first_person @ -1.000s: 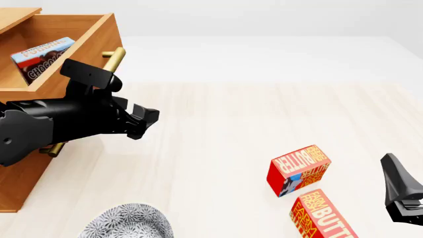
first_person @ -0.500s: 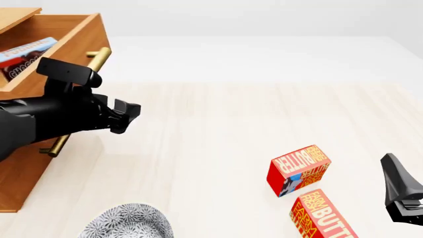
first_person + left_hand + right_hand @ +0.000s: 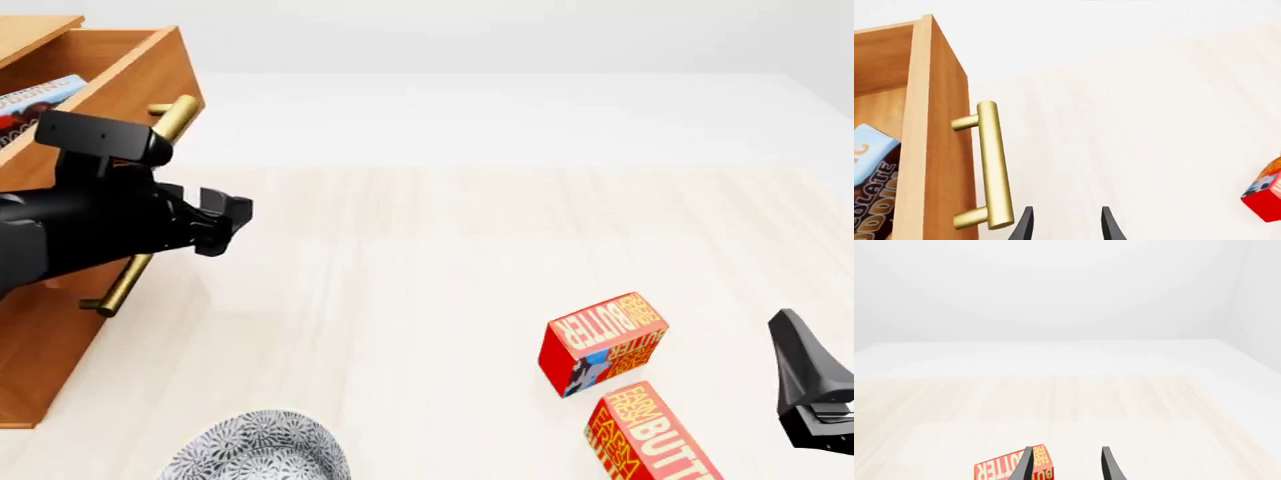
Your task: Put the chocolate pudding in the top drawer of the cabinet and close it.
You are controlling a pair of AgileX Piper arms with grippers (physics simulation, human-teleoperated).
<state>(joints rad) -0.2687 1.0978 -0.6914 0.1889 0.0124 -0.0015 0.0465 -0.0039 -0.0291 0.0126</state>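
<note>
Pale wooden bench [image 3: 441,260] carries the orange-brown wooden cabinet [image 3: 40,350]; its top drawer [image 3: 127,85] stands open with the blue-and-brown chocolate pudding box [image 3: 871,190] inside, so the left end effector [image 3: 220,222], parted and empty, sits by the brass bar handle [image 3: 994,172], probably to push it shut
</note>
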